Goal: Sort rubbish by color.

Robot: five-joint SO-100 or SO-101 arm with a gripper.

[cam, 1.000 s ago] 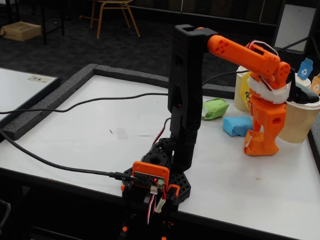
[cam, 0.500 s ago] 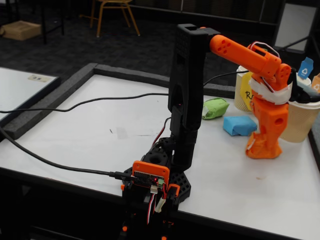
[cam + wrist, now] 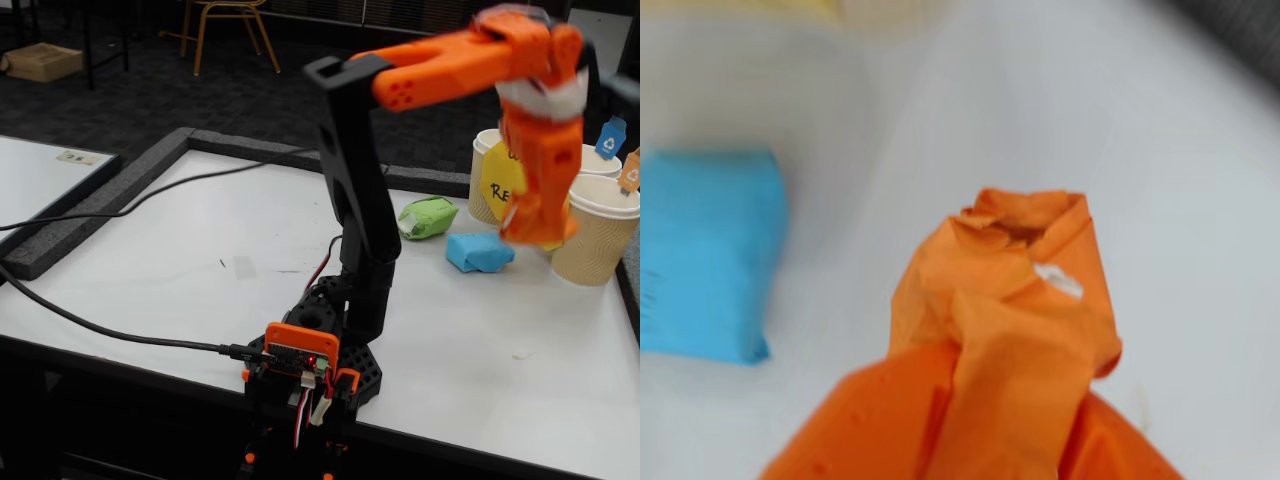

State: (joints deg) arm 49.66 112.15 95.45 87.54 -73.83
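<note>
One orange lump [image 3: 1005, 300] pinched between fingers [image 3: 890, 420], raised above table [image 3: 180, 270]

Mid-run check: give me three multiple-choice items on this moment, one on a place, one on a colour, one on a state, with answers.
1. In the fixed view, where is the blue lump?
A. On the table, right of the green lump
B. Inside a cup
C. On the floor

2. What colour is the lump in the pincer?
A. Green
B. Blue
C. Orange

3. What is the state of the held lump?
A. Lying flat on the table
B. Lifted off the table
C. Dropped into a cup

Answers:
1 A: the blue lump lies on the table, right of the green lump.
2 C: the wrist view shows the orange lump clamped in the pincer.
3 B: in the fixed view the pincer hangs in the air in front of the cups.
</note>
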